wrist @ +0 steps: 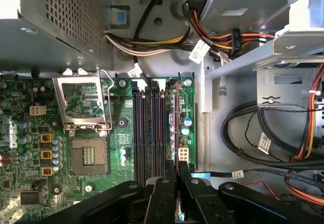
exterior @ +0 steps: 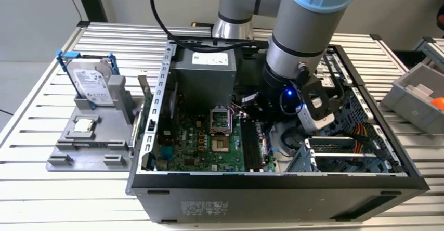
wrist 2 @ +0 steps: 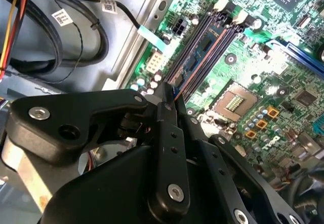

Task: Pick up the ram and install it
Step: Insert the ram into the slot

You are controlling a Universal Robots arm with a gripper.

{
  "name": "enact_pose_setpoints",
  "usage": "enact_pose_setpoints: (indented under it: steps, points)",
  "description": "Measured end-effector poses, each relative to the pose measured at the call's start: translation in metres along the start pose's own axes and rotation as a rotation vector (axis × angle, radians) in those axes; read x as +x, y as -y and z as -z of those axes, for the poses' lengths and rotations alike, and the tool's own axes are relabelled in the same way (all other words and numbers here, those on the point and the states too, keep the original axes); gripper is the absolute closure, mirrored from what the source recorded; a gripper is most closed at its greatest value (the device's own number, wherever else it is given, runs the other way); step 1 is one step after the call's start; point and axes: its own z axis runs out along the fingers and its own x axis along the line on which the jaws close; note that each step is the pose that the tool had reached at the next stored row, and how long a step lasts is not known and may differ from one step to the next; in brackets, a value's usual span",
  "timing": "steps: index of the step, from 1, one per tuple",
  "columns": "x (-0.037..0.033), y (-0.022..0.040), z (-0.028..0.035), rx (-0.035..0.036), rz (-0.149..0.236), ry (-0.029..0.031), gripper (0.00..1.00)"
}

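The ram [wrist: 176,133] is held on edge by the closed pincer [wrist: 178,176] over the rightmost slot [wrist: 175,113] of the motherboard [wrist: 96,148] inside the case [exterior: 277,189].

Hard drive [exterior: 90,80] at exterior view's left of computer case [exterior: 277,189]

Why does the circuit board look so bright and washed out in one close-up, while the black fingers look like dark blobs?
In the second wrist view, strong light glares off the motherboard, bleaching its green, and the near fingers sit soft and underlit. In the first wrist view the lighting is more even, the memory slots crisp. In the exterior view, a blue light glows on the arm's wrist.
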Motion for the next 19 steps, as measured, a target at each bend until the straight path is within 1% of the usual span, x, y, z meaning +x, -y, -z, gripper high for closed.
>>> enact_pose_setpoints:
  steps: [2, 8, 10, 13, 15, 19]
  points:
    - [0.0001, 0.0000, -0.0011, 0.0060, 0.000, 0.0003, 1.00]
    - [0.0014, 0.0003, -0.0069, 0.0301, 0.001, 0.0014, 1.00]
    - [0.0029, 0.0003, -0.0081, 0.0368, 0.001, 0.0019, 1.00]
    - [0.0054, 0.0005, -0.0100, 0.0423, 0.001, 0.0021, 1.00]
    - [0.0061, 0.0006, -0.0127, 0.0451, 0.001, 0.0022, 1.00]
    - [0.0070, 0.0007, -0.0182, 0.0485, 0.001, 0.0024, 1.00]
